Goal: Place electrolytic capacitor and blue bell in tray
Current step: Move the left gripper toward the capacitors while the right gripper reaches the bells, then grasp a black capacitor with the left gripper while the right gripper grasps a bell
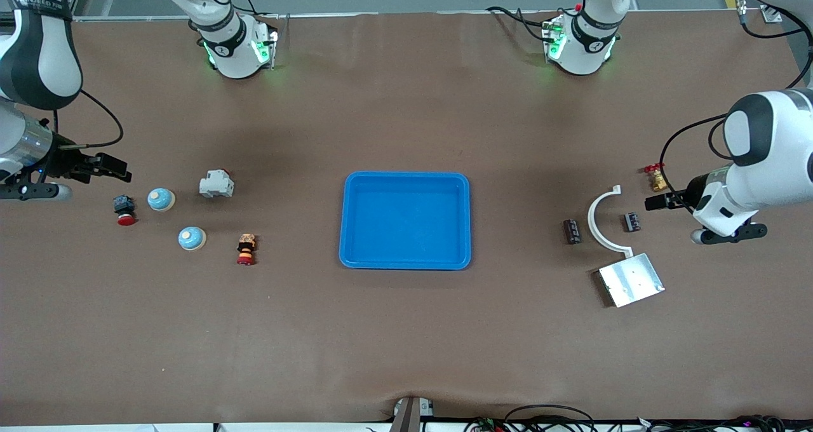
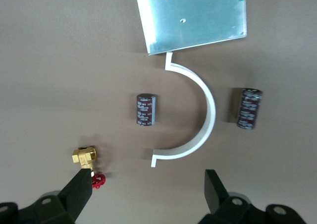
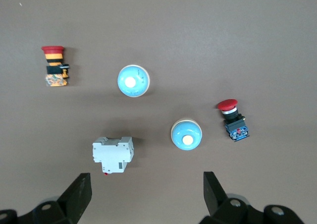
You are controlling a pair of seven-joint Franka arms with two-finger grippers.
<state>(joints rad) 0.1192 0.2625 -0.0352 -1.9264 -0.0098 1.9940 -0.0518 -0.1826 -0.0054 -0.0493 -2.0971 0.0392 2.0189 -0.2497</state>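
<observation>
Both capacitors look light, rigid, probably slick; pinch across the barrel. The left gripper and right gripper hover wide open; the tray holds nothing.

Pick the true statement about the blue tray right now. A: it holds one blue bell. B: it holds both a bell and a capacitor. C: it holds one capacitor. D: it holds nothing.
D: the tray shows only its bare blue floor; both blue bells sit on the table toward the right arm's end, and both capacitors lie toward the left arm's end.
</observation>
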